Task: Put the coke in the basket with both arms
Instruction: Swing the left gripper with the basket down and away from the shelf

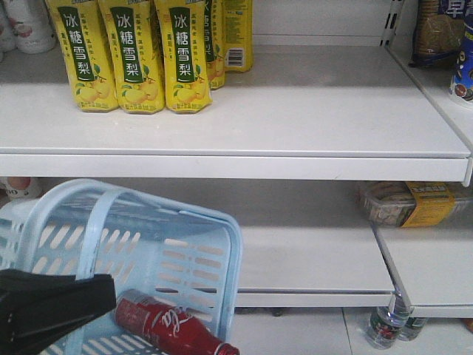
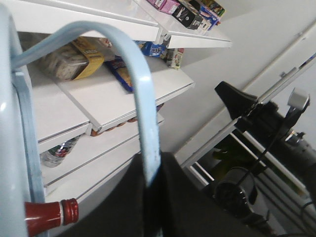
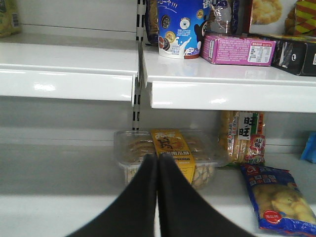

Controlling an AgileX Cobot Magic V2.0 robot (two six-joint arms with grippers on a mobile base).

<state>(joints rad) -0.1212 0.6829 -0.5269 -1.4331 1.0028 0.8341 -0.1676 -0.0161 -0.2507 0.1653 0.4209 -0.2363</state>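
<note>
The light blue basket (image 1: 199,259) hangs tilted at the lower left of the front view. The red coke (image 1: 166,325) lies on its side inside it, cap toward the right. In the left wrist view, the coke's red cap (image 2: 52,216) shows beside the basket wall (image 2: 10,148). My left gripper (image 2: 153,180) is shut on the basket's loop handle (image 2: 142,94), and its black body (image 1: 52,307) shows in the front view. My right gripper (image 3: 157,162) is shut on nothing and points at the lower shelf. The right arm (image 2: 256,116) also shows, away from the basket.
Yellow pear-drink bottles (image 1: 133,55) stand on the upper shelf (image 1: 295,111). A clear snack tray with a yellow label (image 3: 168,150) lies on the lower shelf just beyond my right gripper, with snack bags (image 3: 276,197) to its right. Water bottles (image 1: 384,325) stand on the bottom shelf.
</note>
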